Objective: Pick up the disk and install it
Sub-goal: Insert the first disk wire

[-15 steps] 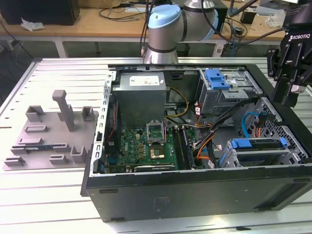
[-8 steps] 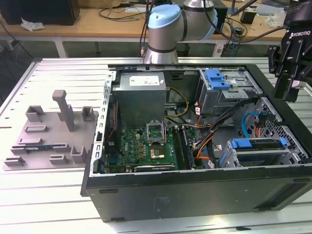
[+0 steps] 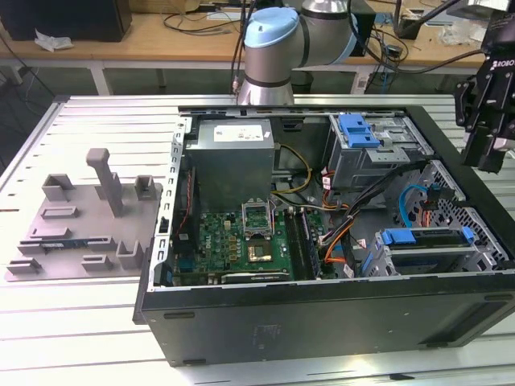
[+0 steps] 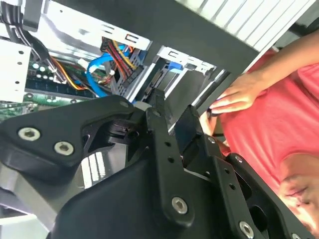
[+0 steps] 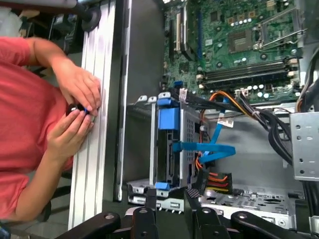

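The disk (image 5: 168, 144) stands on edge in the lower drive cage (image 5: 141, 149) of the open computer case, framed by its blue carrier; a blue cable (image 5: 209, 147) reaches its connector. In the exterior view the disk (image 3: 426, 239) lies in the cage at the case's near right corner. My gripper (image 3: 485, 161) hangs above the case's right wall, beyond the disk and apart from it. In both wrist views my gripper (image 5: 169, 196) (image 4: 174, 112) is open, with nothing between its black fingers (image 4: 158, 107), and it points toward the cage.
A person in a red shirt has both hands (image 5: 79, 104) on the table rail beside the case, close to my gripper. Another blue bracket (image 3: 358, 129) sits on the upper bay. The case also holds a motherboard (image 3: 241, 241), a power supply (image 3: 229, 157) and cable bundles. A grey fixture plate (image 3: 48, 241) lies at the exterior view's left.
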Tool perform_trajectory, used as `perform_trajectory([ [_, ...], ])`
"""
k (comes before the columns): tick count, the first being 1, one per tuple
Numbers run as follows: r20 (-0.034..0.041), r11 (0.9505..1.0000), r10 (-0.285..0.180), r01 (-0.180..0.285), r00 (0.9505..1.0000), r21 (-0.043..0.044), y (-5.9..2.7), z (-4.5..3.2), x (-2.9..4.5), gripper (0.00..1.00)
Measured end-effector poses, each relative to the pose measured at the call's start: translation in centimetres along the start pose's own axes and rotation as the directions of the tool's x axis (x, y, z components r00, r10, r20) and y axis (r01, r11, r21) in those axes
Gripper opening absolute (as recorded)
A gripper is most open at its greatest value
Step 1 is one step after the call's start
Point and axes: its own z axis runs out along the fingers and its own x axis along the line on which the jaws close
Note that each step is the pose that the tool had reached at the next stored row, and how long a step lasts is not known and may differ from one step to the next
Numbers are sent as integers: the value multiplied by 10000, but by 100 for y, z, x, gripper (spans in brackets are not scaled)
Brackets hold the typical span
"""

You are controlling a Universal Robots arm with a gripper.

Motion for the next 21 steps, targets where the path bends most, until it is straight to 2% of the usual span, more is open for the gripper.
perform_trajectory([
  [1, 30, 9998, 161, -160, 9999, -94, -2, 9, -5, 35],
  [2, 75, 9989, 414, -412, 9991, -243, -5, 25, -15, 35],
  [5, 136, 9953, 839, -832, 9964, -492, -11, 61, -35, 35],
  [10, 137, 9953, 847, -839, 9963, -487, -11, 66, -40, 35],
  [11, 173, 9951, 947, -942, 9954, -302, -1, 69, -41, 35],
  [12, 243, 9935, 1133, -1134, 9933, 35, 9, 68, -44, 35],
  [13, 287, 9919, 1243, -1250, 9918, 235, 16, 70, -44, 35],
  [14, 304, 9911, 1288, -1297, 9912, 297, 19, 72, -47, 35],
  [15, 316, 9904, 1333, -1343, 9906, 314, 19, 74, -51, 35],
  [16, 331, 9890, 1445, -1454, 9889, 273, 18, 81, -58, 35],
  [17, 347, 9864, 1628, -1635, 9860, 171, 16, 94, -66, 35],
  [18, 372, 9814, 1918, -1919, 9807, -4, 12, 117, -79, 35],
  [20, 389, 9765, 2153, -2149, 9758, -146, 7, 139, -93, 35],
  [21, 396, 9746, 2239, -2233, 9738, -184, 7, 153, -102, 35],
])
